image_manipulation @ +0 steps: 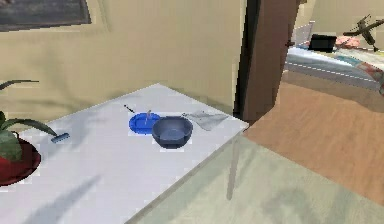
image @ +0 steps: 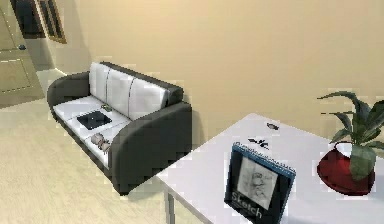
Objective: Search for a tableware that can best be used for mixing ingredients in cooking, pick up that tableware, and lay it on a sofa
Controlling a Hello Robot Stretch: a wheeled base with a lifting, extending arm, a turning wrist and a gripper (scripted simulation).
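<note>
A dark blue-grey bowl (image_manipulation: 171,131) stands on the white table (image_manipulation: 110,185) near its far edge in the arm side view. Just left of it lies a flat blue plate (image_manipulation: 143,122) with a thin utensil across it. A pale flat item (image_manipulation: 205,118) lies to the bowl's right. In the forward view a dark grey sofa (image: 150,135) with white cushions stands against the wall, beyond the table's corner (image: 205,170). A dark flat item (image: 93,119) and a small grey thing (image: 100,142) lie on its seat.
A plant in a red pot (image: 348,165) (image_manipulation: 12,155) and an upright framed sketch (image: 258,185) stand on the table, with a small blue item (image_manipulation: 60,138). A dark door post (image_manipulation: 262,70) rises right of the table, a bed (image_manipulation: 335,62) beyond. A door (image: 15,60) is past the sofa.
</note>
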